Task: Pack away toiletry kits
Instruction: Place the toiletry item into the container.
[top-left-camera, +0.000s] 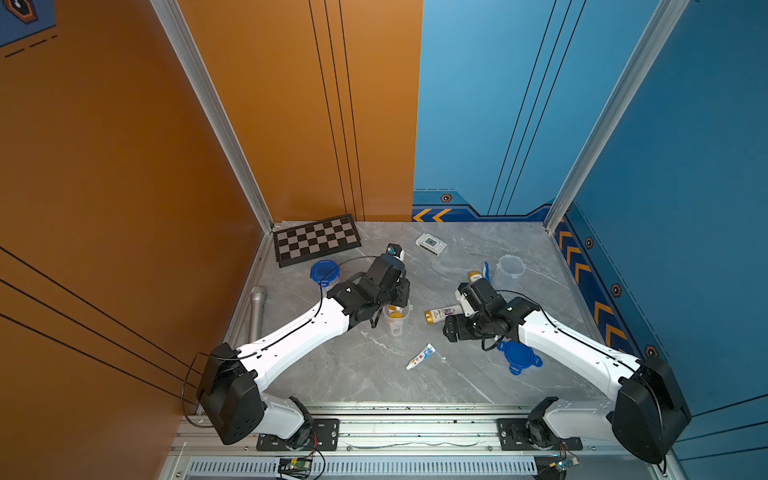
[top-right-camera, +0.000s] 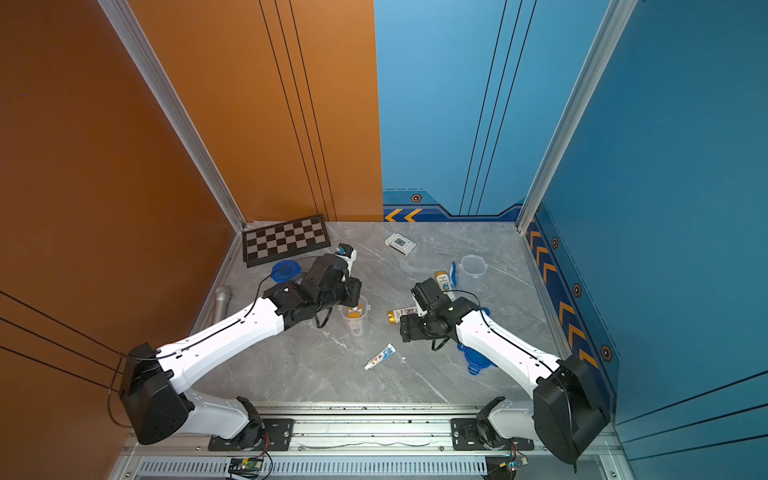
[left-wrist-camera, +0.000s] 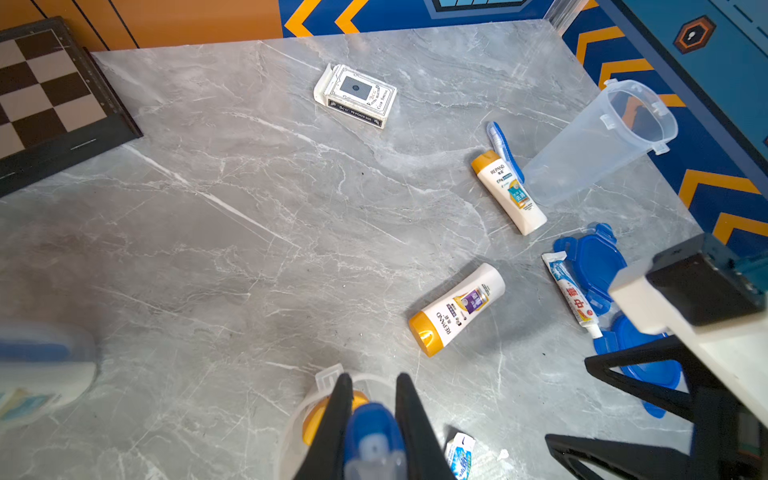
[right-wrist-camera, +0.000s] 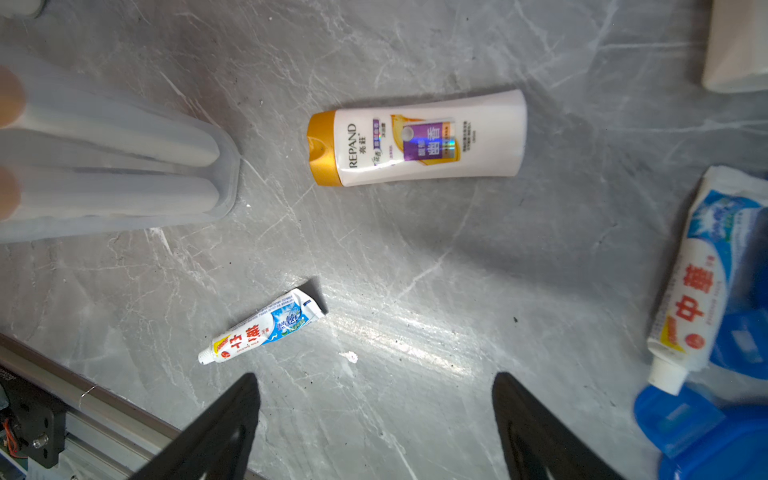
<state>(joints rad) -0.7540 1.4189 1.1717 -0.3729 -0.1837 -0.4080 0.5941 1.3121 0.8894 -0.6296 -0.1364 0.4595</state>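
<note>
Toothbrush (left-wrist-camera: 372, 430) sits pinched in left tool (left-wrist-camera: 372, 379), seemingly over cup (left-wrist-camera: 292, 436).

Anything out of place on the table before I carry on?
Yes: a toothpaste tube lies across a blue lid beside the right gripper, so that lid may not lift cleanly. The card box has its flap open, it seems.

Front-centre table (top-left-camera: 365, 382) mostly bare, only a tube (top-left-camera: 420, 356) there. Mid-table, cup (top-left-camera: 394, 324) and bottle (top-left-camera: 442, 313) narrow the gap. Right side crowded w/ lid (top-left-camera: 517, 356), far cup (top-left-camera: 508, 272). Far centre open to box (top-left-camera: 431, 244).
</note>
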